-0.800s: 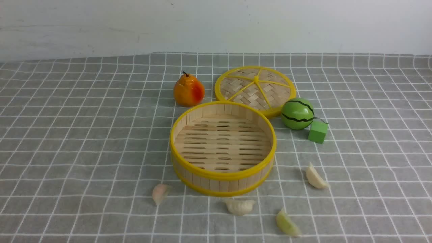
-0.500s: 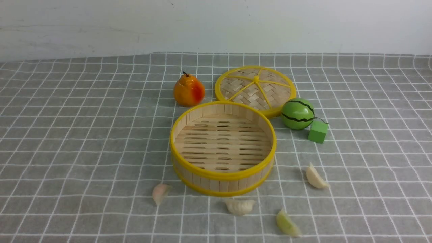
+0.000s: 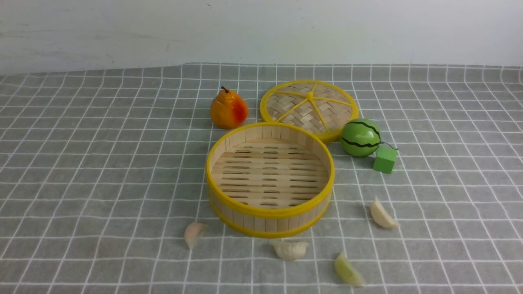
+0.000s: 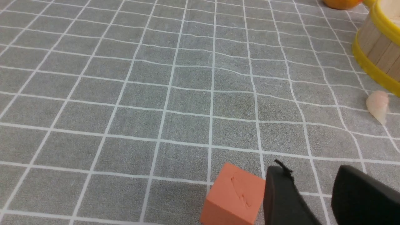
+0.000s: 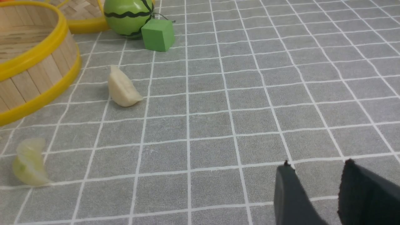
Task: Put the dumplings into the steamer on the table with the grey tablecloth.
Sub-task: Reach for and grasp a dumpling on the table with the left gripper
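While the left gripper [image 4: 312, 175] hangs low over the grey checked cloth [image 3: 81, 163], its two black fingers stand spread with only cloth between them. An orange cube [image 4: 232, 197] sits just beside one finger; whether they touch cannot be told.

All four dumplings lie on the cloth, outside the steamer. The pink dumpling [image 3: 193, 233] is leftmost, near the steamer's front left wall but apart from it, and it also shows at the edge of the left wrist view [image 4: 377, 104]. Behind it, well apart, a pear [image 3: 228, 109] stands upright, orange with a red blush.

The steamer [image 3: 269, 214] sits mid-table, open, its slatted floor bare. Just in front of it lies the white dumpling [image 3: 290, 249]. Behind the steamer the lid [image 3: 308, 106] lies flat, its near edge hidden by the steamer's back rim.

Further right and nearest the camera is the green dumpling [image 3: 347, 270], which the right wrist view [image 5: 29, 162] shows tipped on its side. A melon [image 3: 360, 137] rests against the lid's right edge, with a green cube [image 3: 384, 159] just beside it. The last dumpling [image 3: 382, 214] lies right of the steamer, clear of its wall [image 5: 122, 89].

The right gripper [image 5: 317, 168] hovers over bare cloth, well apart from the dumplings, fingers parted and holding nothing.
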`<state>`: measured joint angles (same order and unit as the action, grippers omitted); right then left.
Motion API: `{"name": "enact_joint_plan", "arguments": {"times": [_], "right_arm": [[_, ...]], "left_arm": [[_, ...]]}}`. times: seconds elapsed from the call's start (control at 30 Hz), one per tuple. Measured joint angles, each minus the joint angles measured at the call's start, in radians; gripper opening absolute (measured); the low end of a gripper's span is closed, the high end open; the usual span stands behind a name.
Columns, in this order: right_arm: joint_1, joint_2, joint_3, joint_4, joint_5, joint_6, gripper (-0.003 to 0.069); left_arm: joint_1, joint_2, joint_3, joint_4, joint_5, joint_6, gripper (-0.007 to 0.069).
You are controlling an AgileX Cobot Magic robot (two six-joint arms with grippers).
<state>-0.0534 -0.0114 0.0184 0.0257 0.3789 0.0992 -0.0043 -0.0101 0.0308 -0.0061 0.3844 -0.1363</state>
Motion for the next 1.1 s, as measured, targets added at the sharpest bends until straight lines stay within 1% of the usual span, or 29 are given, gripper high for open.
{"name": "enact_joint_plan", "arguments": {"times": [0.93,1.0,1.1], "right_arm": [[0.000,0.000,0.000,-0.008,0.000,-0.001,0.0239],[0.000,0.000,0.000,-0.008,0.000,-0.001,0.0239],[0.000,0.000,0.000,-0.008,0.000,-0.001,0.0239]], "left_arm": [[0.000,0.000,0.000,0.012,0.000,0.000,0.0237],[0.000,0.000,0.000,0.006,0.000,0.000,0.0237],[0.000,0.000,0.000,-0.039,-0.002,0.000,0.0237]]}}
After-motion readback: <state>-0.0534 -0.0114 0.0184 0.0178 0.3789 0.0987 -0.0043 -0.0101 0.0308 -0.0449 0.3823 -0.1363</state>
